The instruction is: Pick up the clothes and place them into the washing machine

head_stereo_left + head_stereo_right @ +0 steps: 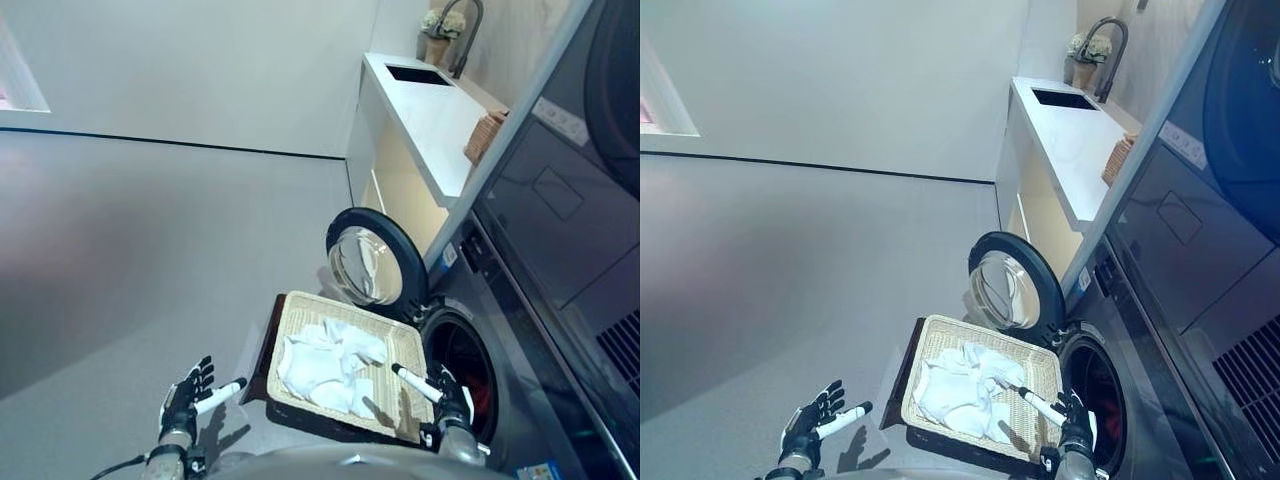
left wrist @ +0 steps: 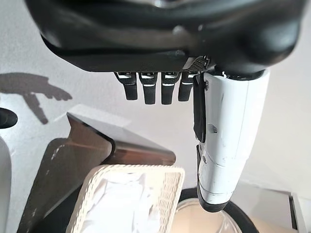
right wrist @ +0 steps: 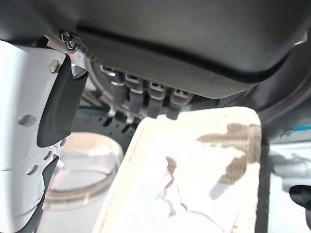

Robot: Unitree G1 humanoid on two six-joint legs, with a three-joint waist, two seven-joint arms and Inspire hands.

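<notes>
I'm seeing the crumpled white clothes (image 1: 328, 362) lying in the pale woven rectangular basket (image 1: 300, 310), just beside the washing machine's open round drum (image 1: 462, 368). I'm holding my left hand (image 1: 187, 398) and right hand (image 1: 450, 398) either side of that basket, fingers spread, gripping nothing. I'm risking snagging the basket rim or dropping cloth short of the drum.

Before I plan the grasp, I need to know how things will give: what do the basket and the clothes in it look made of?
The basket looks like pale woven wicker or rattan, matte; a fine weave shows along its rim and walls. The clothes look like soft white fabric, matte, crumpled in loose folds; the exact fibre cannot be told.
</notes>
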